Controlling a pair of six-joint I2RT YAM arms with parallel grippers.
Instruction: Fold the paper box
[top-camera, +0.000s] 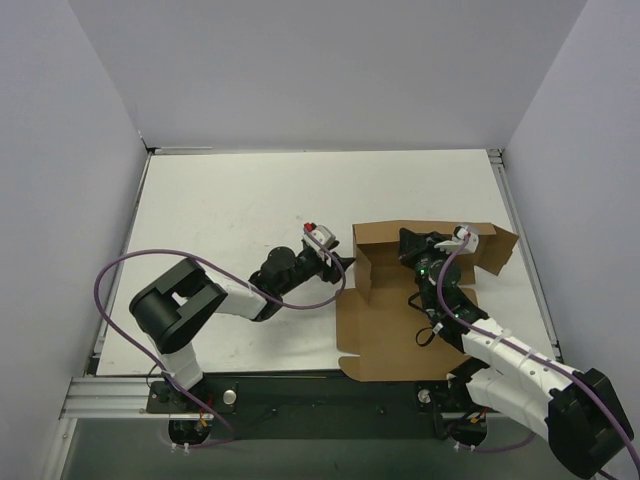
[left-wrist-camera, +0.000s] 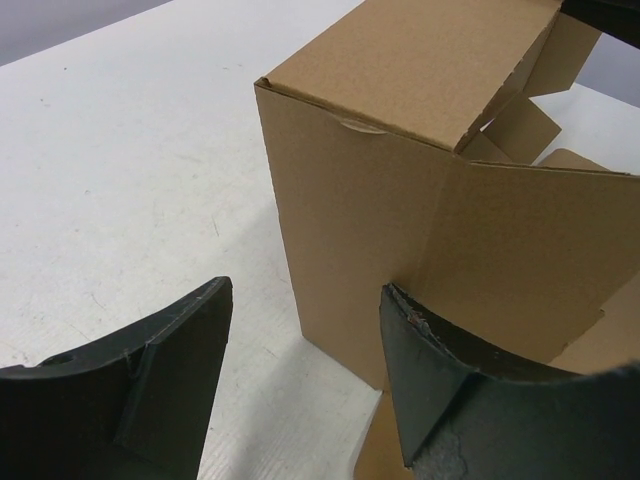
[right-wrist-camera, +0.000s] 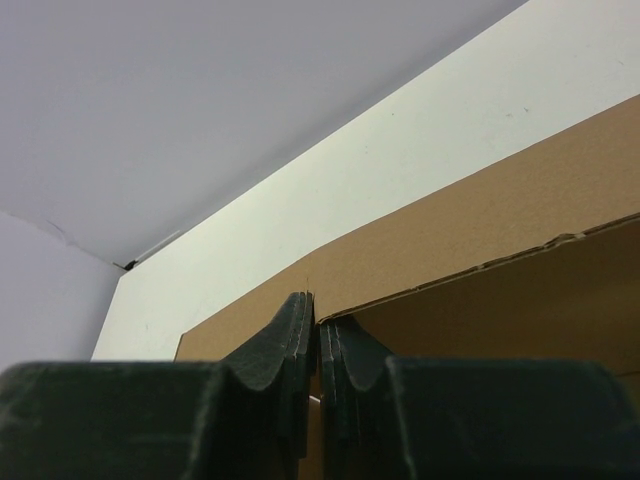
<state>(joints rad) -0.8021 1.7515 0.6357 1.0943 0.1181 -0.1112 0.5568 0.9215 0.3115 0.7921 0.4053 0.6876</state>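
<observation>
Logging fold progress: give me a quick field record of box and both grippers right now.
paper box: partly folded, left and far walls raised, near panel flat on table
left gripper: open, just outside the raised left wall, not gripping
right gripper: shut, inside the box by far wall; pinch on cardboard unclear

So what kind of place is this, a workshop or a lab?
Probably a robot lab test cell: a white table enclosed by plain walls, the left arm and right arm mounted at its near edge, and the paper box laid on it.
</observation>
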